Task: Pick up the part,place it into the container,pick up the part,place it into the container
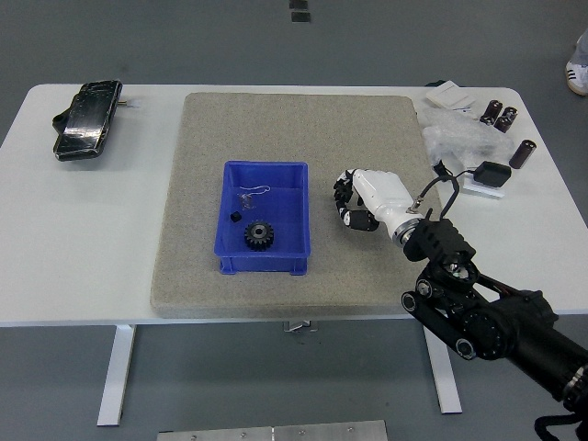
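Note:
A blue container [299,213] stands on the tan mat [276,129]. In it lie a black gear [259,236], a small black piece [235,217] and a thin metal clip [253,194]. My right hand [349,204] is just right of the container, a little above the mat. Its fingers [344,189] are curled around a second small black gear, which they mostly hide. The spot on the mat where that gear lay is bare. My left arm is not in view.
A black flat device [87,119] lies at the table's far left. At the far right are clear plastic bags [450,138], several black cylinders [503,116], a white card [448,94] and a black pad [489,174].

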